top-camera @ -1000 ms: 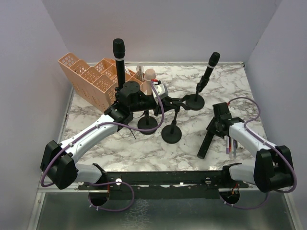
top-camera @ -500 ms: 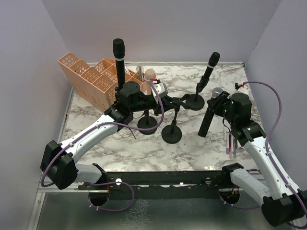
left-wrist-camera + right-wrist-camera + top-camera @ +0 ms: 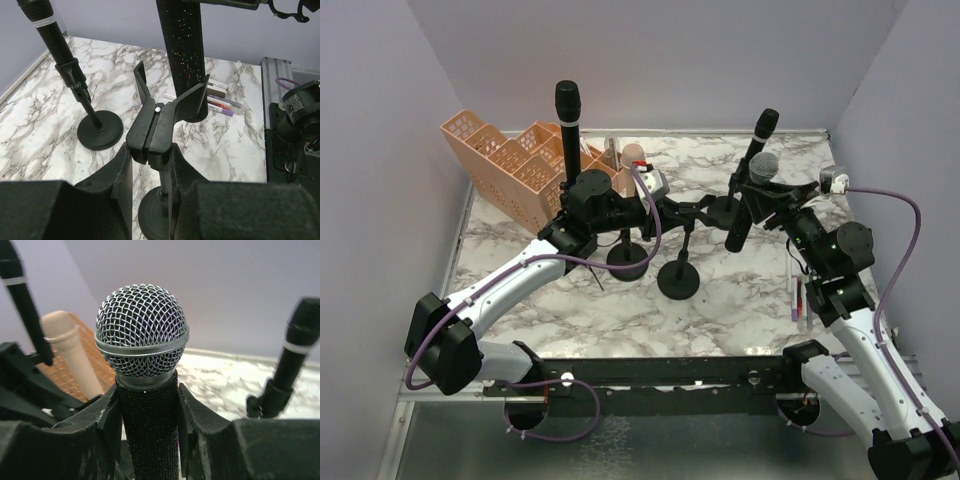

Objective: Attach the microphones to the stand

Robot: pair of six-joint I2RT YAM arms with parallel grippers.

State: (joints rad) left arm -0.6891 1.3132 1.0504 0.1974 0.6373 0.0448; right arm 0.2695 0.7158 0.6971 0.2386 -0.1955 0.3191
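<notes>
1. Right end effector (image 3: 148,415): fingers pressed on both sides of a black, glitter-flecked microphone (image 3: 142,330), just under its silver mesh head, holding it clear of the marble desk (image 3: 740,310).
2. Left end effector (image 3: 150,170): closed on the empty microphone stand (image 3: 159,125), right below its forked clip (image 3: 170,102).
3. Left wrist view only: lower end of the held microphone just behind the clip's right prong, contact impossible to tell. Coloured markers (image 3: 220,102) lying on the desk beyond.
4. Right wrist view only: beige microphone (image 3: 67,347) leaning behind the held one.
5. Top view only: orange basket (image 3: 500,160) at the far left. One black microphone (image 3: 568,110) upright in a stand beside it, another (image 3: 763,128) tilted in a stand just behind the held one.
</notes>
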